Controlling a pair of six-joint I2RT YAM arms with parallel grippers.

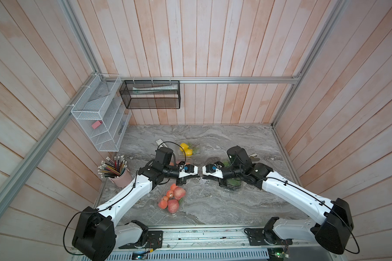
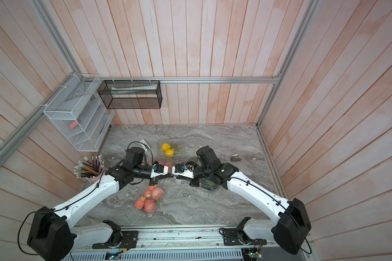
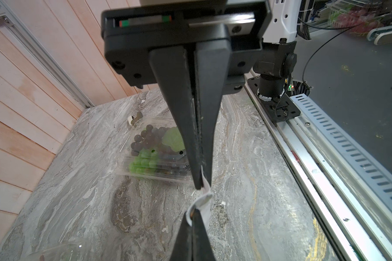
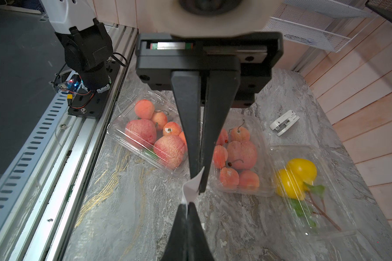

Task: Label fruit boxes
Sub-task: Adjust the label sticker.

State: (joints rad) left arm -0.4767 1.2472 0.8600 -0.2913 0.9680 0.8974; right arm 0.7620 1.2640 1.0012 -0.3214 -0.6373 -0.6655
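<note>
Your right gripper pinches a white slip (left gripper clamps its other end) over the worktop; rail-side apple box and second apple box sit behind.

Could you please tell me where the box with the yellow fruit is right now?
In both top views the yellow-fruit box lies toward the back of the table, beyond the left gripper, beside an apple box.

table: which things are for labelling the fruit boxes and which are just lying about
For the job: yellow fruit box, near apple box, far apple box, grape box, white paper slip pinched by left hand and right hand.
Lying about: pencil cup, white gadget, small tan object, white wall rack.
</note>
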